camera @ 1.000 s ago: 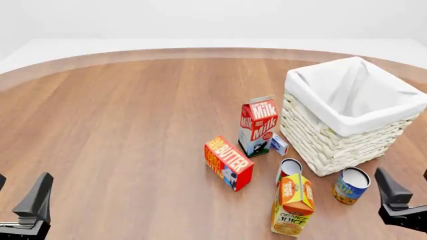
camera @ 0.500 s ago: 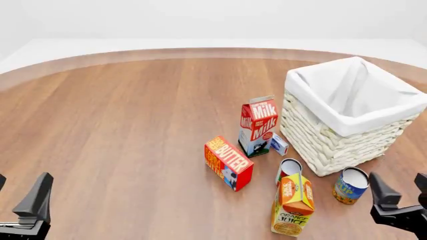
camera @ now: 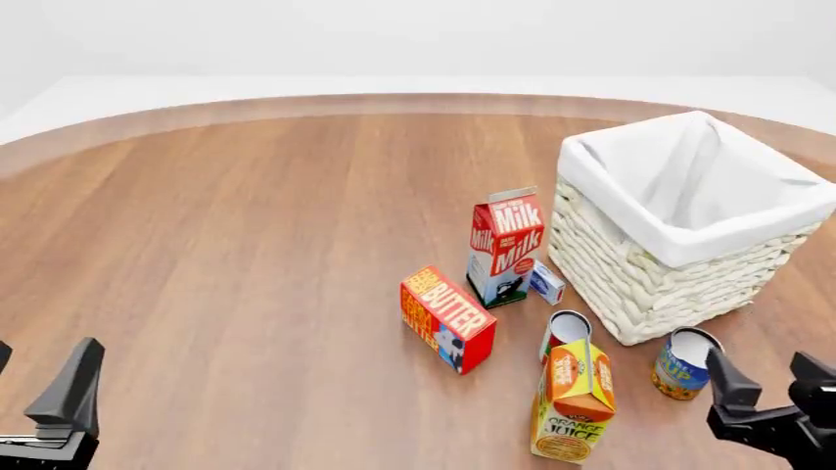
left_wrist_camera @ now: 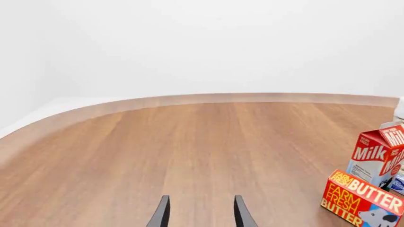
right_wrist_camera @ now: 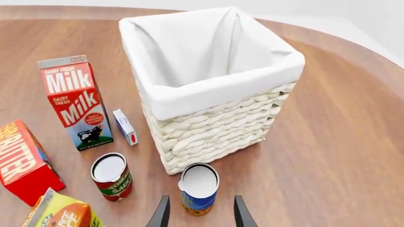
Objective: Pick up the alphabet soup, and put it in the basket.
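The alphabet soup, a small can with a blue and yellow-orange label and a pale top, stands upright on the table just in front of the basket. The basket is a big white woven one with a white cloth liner. My right gripper is open, just in front and to the right of the can, with nothing between its fingers. At the front left corner of the table, far from the can, my left gripper is open and holds nothing.
A red-labelled can stands left of the soup. An orange juice carton is in front of it. A butter box, a milk carton and a small white box lie left of the basket.
My right gripper has moved left and towards the soup can, now close in front of it. The left gripper and all objects have stayed put.
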Robot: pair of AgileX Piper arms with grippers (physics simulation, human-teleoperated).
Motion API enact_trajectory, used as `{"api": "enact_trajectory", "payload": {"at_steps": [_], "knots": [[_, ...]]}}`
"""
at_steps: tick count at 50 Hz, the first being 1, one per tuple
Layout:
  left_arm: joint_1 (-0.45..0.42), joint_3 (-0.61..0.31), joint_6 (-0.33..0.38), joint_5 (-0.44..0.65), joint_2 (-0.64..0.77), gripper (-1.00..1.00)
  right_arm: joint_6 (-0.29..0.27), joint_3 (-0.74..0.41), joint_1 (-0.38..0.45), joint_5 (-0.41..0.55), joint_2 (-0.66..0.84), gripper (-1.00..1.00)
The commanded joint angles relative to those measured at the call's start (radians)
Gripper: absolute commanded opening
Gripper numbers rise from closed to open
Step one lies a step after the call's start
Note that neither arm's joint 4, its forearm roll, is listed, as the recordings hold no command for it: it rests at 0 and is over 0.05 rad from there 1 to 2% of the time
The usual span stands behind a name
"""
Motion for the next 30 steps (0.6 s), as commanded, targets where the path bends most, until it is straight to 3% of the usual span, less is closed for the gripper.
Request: {"api": "enact_trajectory", "payload": {"at_steps": [1,30], "knots": [[0.000,0.000,0.000,0.000,0.000,1.00,0.001,0.014,-0.007,-0.072,0.076,1.00],[0.000,0.000,0.000,0.000,0.000,1.00,0.012,0.014,-0.007,-0.223,0.277,1.00]]}}
